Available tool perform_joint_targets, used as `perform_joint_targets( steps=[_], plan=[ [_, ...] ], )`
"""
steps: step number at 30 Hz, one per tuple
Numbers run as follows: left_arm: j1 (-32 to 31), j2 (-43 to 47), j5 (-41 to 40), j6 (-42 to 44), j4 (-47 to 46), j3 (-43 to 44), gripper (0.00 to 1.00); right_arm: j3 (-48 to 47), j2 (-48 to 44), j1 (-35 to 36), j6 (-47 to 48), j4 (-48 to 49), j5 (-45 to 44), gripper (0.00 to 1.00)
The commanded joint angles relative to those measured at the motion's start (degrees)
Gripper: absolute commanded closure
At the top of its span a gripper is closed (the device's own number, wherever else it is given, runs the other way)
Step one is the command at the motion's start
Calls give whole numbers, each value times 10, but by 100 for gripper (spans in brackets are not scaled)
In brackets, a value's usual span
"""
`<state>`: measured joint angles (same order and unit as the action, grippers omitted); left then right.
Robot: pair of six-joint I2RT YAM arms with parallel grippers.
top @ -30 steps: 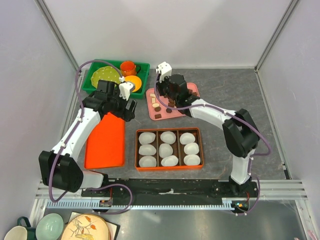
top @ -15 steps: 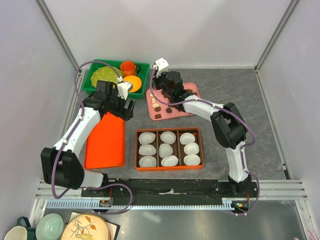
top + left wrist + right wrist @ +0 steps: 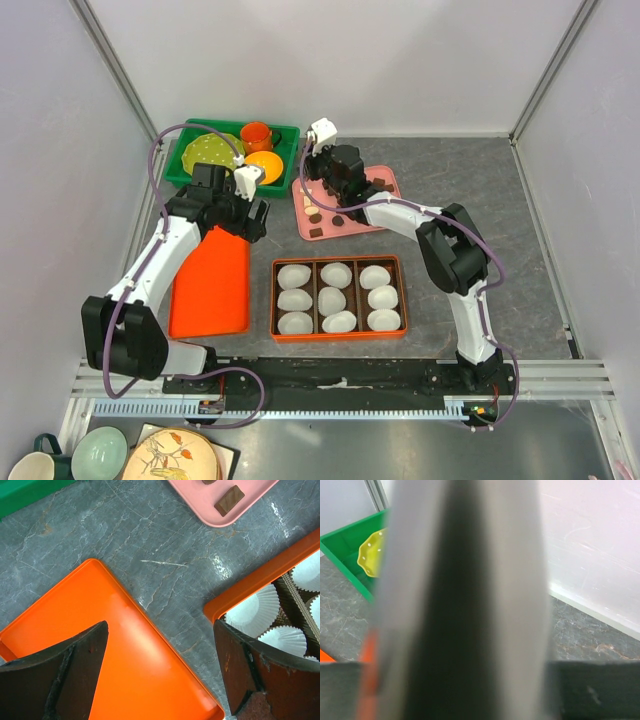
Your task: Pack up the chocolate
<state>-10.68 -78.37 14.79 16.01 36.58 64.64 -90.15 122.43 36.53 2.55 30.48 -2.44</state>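
The chocolate pieces (image 3: 318, 233), brown and cream, lie loose on a pink tray (image 3: 352, 229) at the back centre. One brown piece (image 3: 229, 500) on the tray's corner (image 3: 215, 520) shows in the left wrist view. My right gripper (image 3: 318, 180) hangs over the tray's far left part. Its wrist view is blocked by a blurred grey and black shape, so its jaws are hidden. My left gripper (image 3: 258, 218) is open and empty over the corner of the orange lid (image 3: 125, 655), its fingers (image 3: 80, 670) wide apart.
An orange box (image 3: 274, 300) with white paper cups (image 3: 332, 299) in three rows stands in front of the tray; its corner (image 3: 235, 600) shows beside my left gripper. A green bin (image 3: 178, 172) holds a yellow plate, an orange cup and a bowl at the back left.
My right arm has folded and its wrist has swung left and back over the pink tray's far left corner. My left arm has barely shifted.
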Motion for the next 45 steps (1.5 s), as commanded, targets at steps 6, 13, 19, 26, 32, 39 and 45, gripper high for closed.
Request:
perform_joint_targets(
  steps=[6, 13, 19, 26, 32, 39, 45],
  plan=[
    [3, 23, -15, 3, -22, -1, 7, -6, 15, 0, -7, 56, 12, 53],
    [3, 30, -19, 8, -24, -3, 7, -6, 26, -1, -5, 67, 12, 50],
    [3, 30, -18, 8, -26, -4, 7, -7, 36, -8, -4, 65, 10, 49],
    [3, 28, -16, 10, -27, -7, 7, 16, 32, -13, -1, 63, 10, 49],
    [3, 33, -18, 14, -27, -7, 7, 18, 39, -15, -3, 58, 17, 49],
    [3, 38, -20, 19, -27, -12, 7, 30, 33, -15, -2, 50, 17, 49],
    [3, 42, -20, 20, -25, -12, 7, 52, 12, -15, 9, 55, 19, 45]
  ],
)
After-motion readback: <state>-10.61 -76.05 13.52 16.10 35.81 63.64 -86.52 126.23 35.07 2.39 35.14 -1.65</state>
